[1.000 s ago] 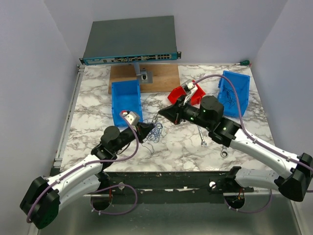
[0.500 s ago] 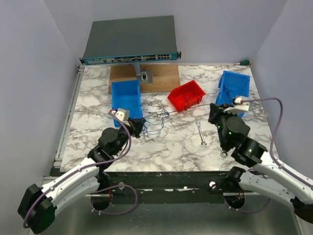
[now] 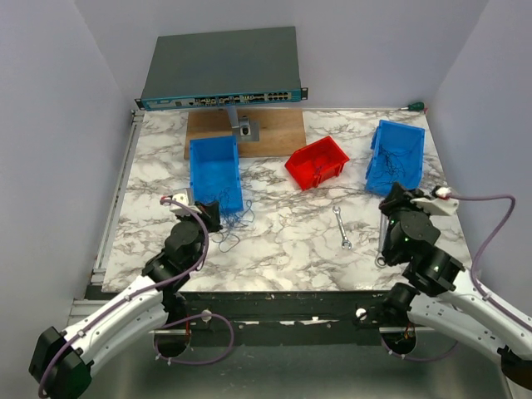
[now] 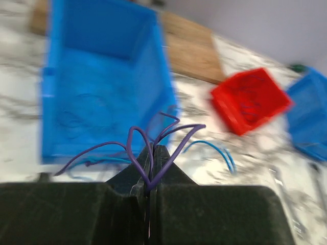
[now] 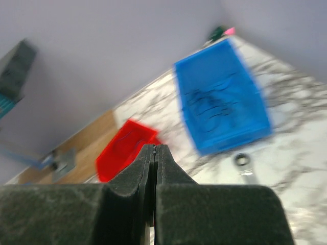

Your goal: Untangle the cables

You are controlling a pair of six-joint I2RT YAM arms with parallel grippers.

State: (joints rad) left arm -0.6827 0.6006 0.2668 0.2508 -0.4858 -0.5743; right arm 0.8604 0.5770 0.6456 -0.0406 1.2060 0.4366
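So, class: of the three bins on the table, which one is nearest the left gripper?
The blue bin on the left: it sits right beside the left gripper. The red bin and the right-hand blue bin lie farther off.

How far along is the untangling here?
Done: dark strands lie in the red bin and the right blue bin. In hand: the left gripper is shut on purple-blue cables beside the left blue bin; the right gripper is shut, nothing visible in it. Left: loose loops on the table.
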